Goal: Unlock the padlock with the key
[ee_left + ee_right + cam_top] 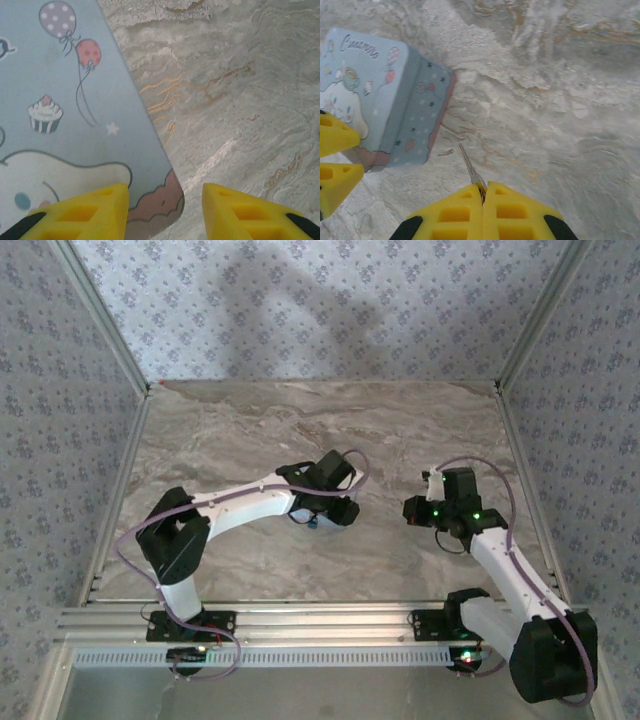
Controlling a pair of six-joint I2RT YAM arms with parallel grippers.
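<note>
Key (469, 167) shows close-up clamped in right pincer (483, 188); left pincer (165, 194) gapes over tin (60, 135).

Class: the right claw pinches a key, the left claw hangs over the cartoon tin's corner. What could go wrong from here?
1. The right claw grips the key by one end only; pressed against anything, its thin blade may twist or slip out.
2. The left claw, jaws apart, straddles just a corner of the cartoon tin; closing there may spin the tin or push it away.
</note>
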